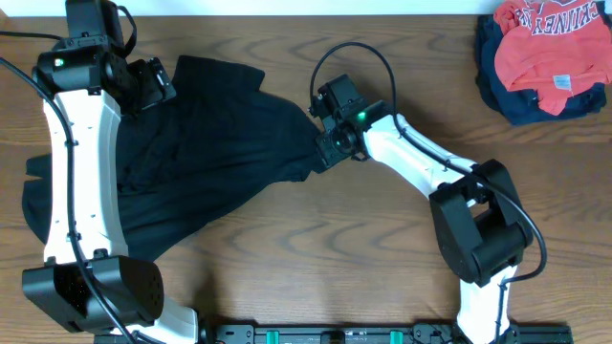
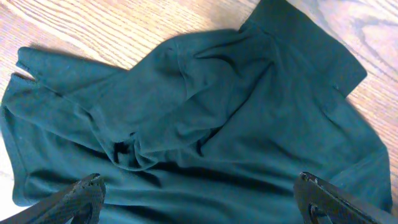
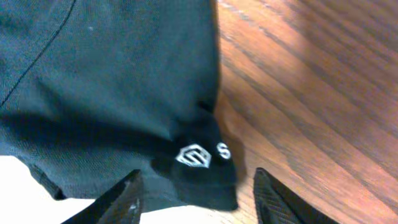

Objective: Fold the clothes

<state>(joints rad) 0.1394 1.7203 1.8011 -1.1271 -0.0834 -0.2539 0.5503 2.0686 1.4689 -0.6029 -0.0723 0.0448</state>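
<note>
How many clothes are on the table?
3: the black shirt spread on the left, the red shirt in the top-right corner, the navy garment under it. Others may hide in that pile.

Overhead: even, bright light from above. Faint soft shadows fall on the table [image 1: 335,258] just beside the shirt [image 1: 201,162], whose black cloth swallows fold detail. Left wrist: sharp. Shirt reads greenish, and the wood up-left of it shows clear grain. Right wrist: soft focus overall. Logo [image 3: 194,155] legible, wood right of the shirt blurred, blown-out white patch below it.
</note>
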